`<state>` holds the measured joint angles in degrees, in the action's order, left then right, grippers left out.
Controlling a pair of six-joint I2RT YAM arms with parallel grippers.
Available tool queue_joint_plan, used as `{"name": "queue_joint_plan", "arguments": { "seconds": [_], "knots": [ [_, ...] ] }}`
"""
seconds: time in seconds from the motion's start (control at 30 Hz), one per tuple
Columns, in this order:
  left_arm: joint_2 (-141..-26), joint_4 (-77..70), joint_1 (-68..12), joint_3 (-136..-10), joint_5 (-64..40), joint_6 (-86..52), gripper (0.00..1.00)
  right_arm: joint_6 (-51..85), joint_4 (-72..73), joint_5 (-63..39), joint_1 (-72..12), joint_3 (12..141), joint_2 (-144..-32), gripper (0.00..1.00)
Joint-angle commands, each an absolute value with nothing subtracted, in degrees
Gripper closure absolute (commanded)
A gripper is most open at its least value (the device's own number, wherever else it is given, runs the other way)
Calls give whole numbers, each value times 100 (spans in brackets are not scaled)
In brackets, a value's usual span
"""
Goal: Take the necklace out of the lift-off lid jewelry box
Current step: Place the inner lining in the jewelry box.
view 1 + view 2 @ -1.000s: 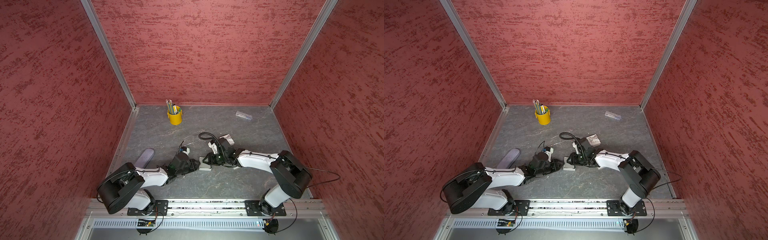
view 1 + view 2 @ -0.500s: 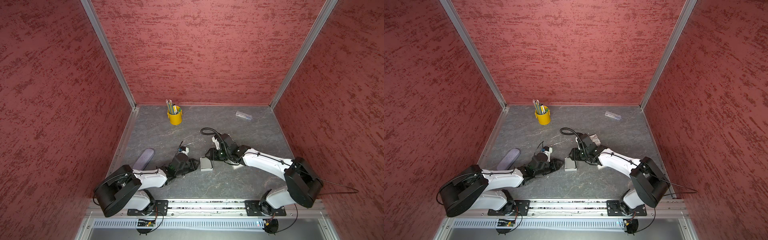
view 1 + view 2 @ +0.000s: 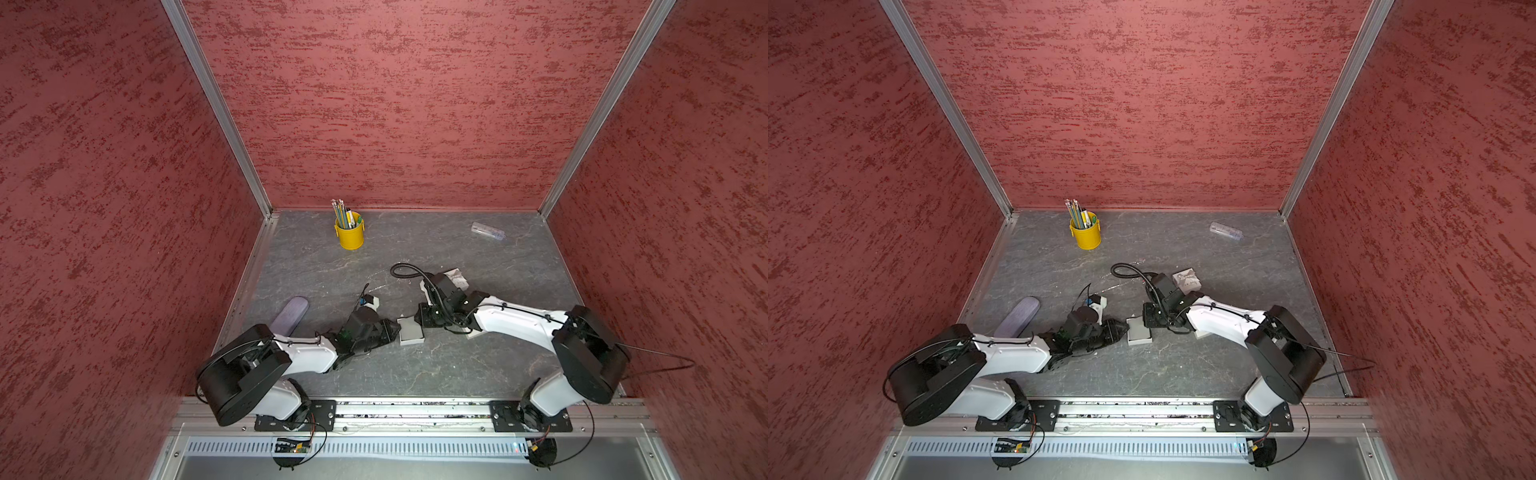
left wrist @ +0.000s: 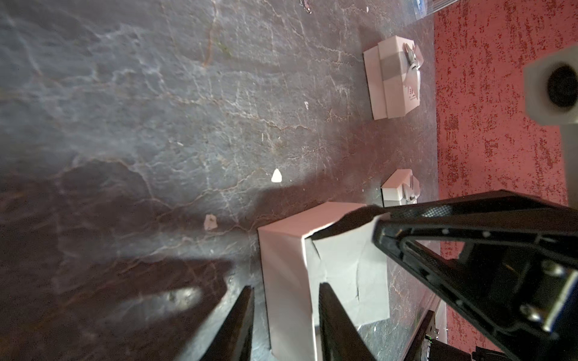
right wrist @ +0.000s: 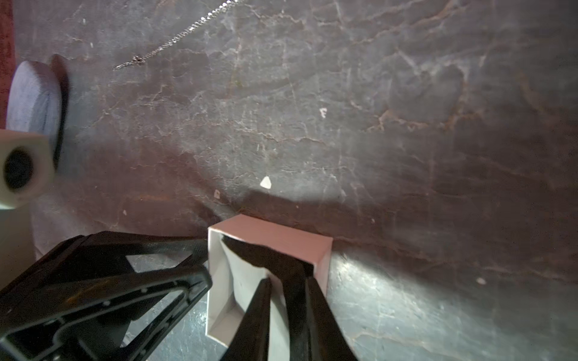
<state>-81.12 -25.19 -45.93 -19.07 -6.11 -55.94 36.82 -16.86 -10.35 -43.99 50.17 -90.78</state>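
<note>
Change: The right gripper (image 5: pixel 288 278) is back down in the box (image 3: pixel 410 331). Half a second ago it stood just beside the box, clear of the opening. The box and the left arm have kept their places.
Box: It stands open at the top on the bench (image 3: pixel 415 374), between the two grippers. You see a pale lining inside and no chain in it.
Left gripper: The left gripper (image 4: pixel 286 286) is clamped on the box wall nearest it, one finger inside and one outside. Treat it as the hold-down.
Right gripper: The fingers are drawn close together with their tips inside the box. A dark patch sits between them. You cannot tell whether anything is pinched there.
Chain: A thin chain (image 5: pixel 178 34) lies stretched out on the bench. It is outside the box and apart from it, on the side toward the cup (image 3: pixel 350 237). By judgement this is the necklace, or part of it.
Axis: The chain runs in a nearly straight line, aslant to the box's edges.
Bearing: The box is directly at the right gripper's tips. The chain lies farther back on the bench, roughly between the two wrists.
Nearer arm: Neither arm is clearly nearer to the chain. The left arm is occupied with the box, so the right arm is the free one.
Next move: Check what the right gripper brings up before you count the box as emptied.
</note>
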Motion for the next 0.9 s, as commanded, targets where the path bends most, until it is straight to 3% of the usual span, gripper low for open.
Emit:
{"name": "queue_joint_plan", "arguments": {
  "seconds": [0.0,0.2,0.3,0.4,0.67,0.87],
  "knots": [
    [-8168,-2646,-4623,-2001,-646,-5603,64,3743,-1472,-1021,-4438,4924,-9156,80],
    [-8201,-2637,-4621,-2032,-668,-5607,64,3667,-1395,-947,-4455,4887,-9221,80],
    [-8213,-2634,-4621,-2036,-673,-5607,64,3617,-1470,-875,-4471,4935,-9080,65],
    [-8200,-2619,-4619,-2039,-642,-5607,64,3634,-1562,-769,-4481,4995,-8801,60],
    [-8176,-2514,-4619,-2092,-626,-5563,64,3677,-2266,-372,-4607,5289,-8423,60],
    [-8208,-2531,-4622,-2101,-620,-5563,64,3932,-2248,-408,-4861,5163,-8415,73]
  ]
}}
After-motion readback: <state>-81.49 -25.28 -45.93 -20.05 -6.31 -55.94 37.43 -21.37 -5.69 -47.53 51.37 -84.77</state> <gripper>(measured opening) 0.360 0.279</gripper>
